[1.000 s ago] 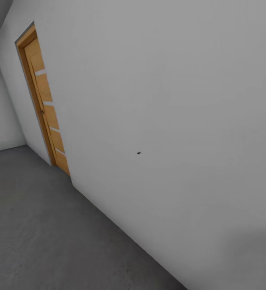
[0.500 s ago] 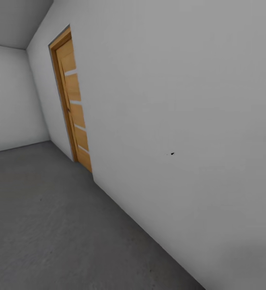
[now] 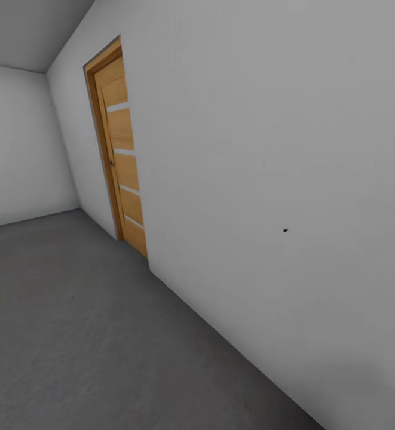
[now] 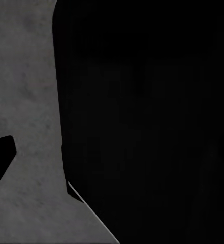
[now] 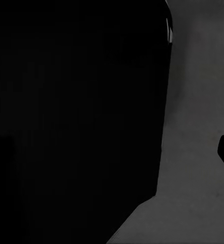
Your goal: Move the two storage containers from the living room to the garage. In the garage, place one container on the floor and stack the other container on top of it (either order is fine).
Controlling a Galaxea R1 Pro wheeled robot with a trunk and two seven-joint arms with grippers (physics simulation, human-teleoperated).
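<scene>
Closed wooden door (image 3: 121,152), pale wall (image 3: 269,149)

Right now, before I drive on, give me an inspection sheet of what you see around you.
Surface: dark grey concrete floor, bare where seen.
Job's things: nothing seen.
Clutter: nothing seen on the floor; a small dark speck on the wall.
Grippers: cannot tell; both wrist views show large black shapes over grey floor.
Cables: nothing seen.
Surroundings: pale grey wall running along the right, a closed wooden door with pale strips set in it, a second wall at the far end.
</scene>
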